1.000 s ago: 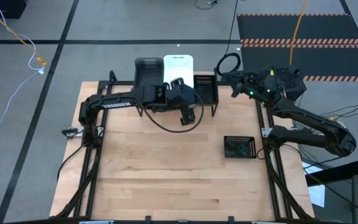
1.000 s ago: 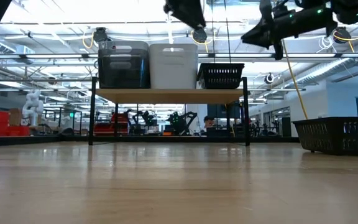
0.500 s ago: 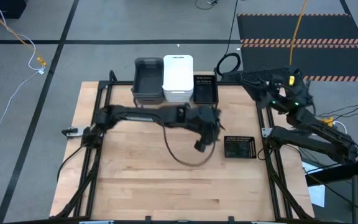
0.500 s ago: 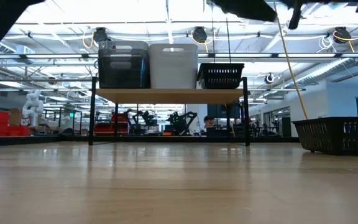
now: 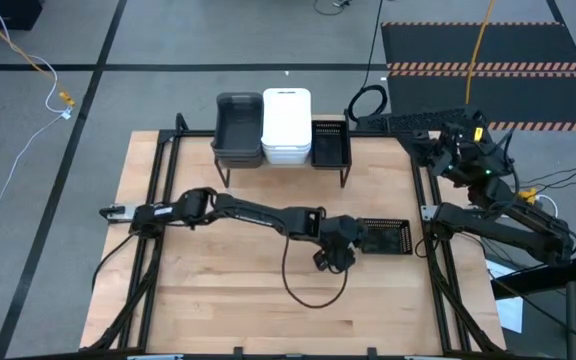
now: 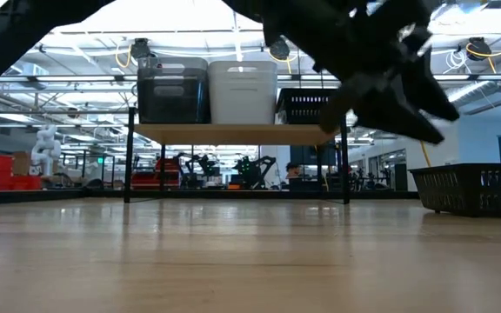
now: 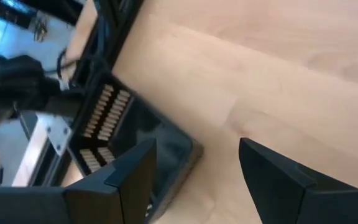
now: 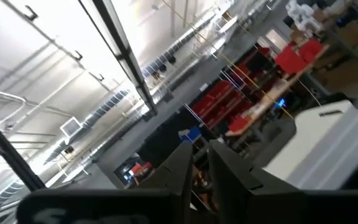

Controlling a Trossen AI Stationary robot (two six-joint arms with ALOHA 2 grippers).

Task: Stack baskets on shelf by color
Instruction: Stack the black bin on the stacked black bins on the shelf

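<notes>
The left gripper (image 5: 351,243) sits right of centre in the high view, at the end of an arm stretched across the table from the left edge. Its fingers (image 7: 129,180) stand wide apart in the left wrist view, with bare wood showing in the gap between them, and they grip nothing. Just beside it, toward the right of the high view, lies a loose black mesh tray (image 5: 386,236) flat on the wooden tabletop (image 5: 228,300); the same tray shows at the left of the left wrist view (image 7: 126,137) and at the far right of the low view (image 6: 472,189).

Toward the top centre of the high view stands the shelf (image 5: 343,166), its thin black legs on the table's far edge. On it, side by side, sit the dark grey baskets (image 5: 238,128), the white baskets (image 5: 287,125) and a black mesh basket (image 5: 329,142) (from the low view, grey at the left, white in the middle, the low mesh one at the right).

The right gripper (image 5: 423,147) is at the upper right of the high view, off the table's corner, raised and aimed roughly level, tipped only slightly upward; its fingers (image 8: 225,165) are nearly together, with only a narrow slit between them, and hold nothing.
</notes>
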